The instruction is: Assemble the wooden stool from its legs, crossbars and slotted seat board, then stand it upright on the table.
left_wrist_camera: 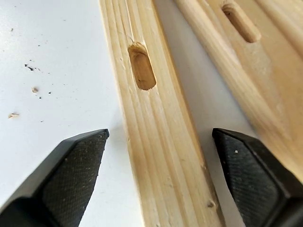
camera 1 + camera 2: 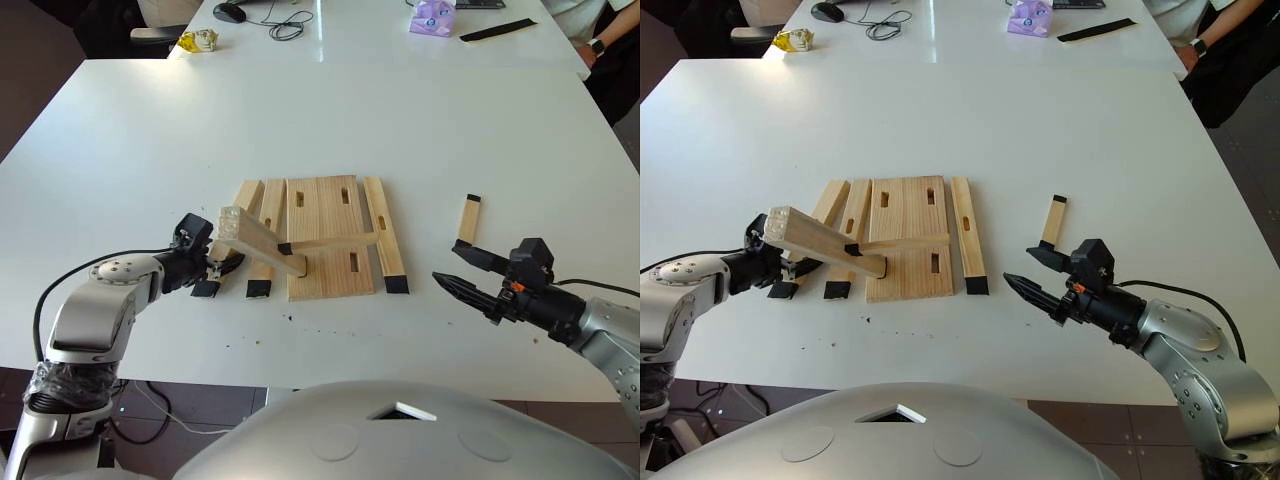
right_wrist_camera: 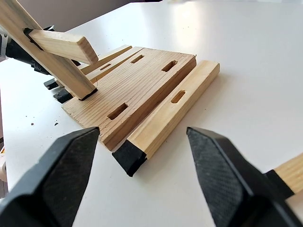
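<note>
Stool parts lie spread near the middle of the table, not yet built. Nearest, the right tool hangs released over bare table, its fingers wide apart, right of the parts. The right wrist view shows, between those fingers, a leg with a black foot lying just beside the seat board. Close to that tool lies a short bar.

On the other side, the left tool is low over the outer leg of two lying left of the board. The head views do not settle its state; the left wrist view does: both fingers stand clear of the wood, one on each side, released. That view also shows an oval slot in the leg.

One leg is planted at the board's near left corner, leaning left, with a crossbar joined to it and reaching across the board.

Farther off are a yellow wrapper, a mouse, a cable, a purple pack and a black strip.
</note>
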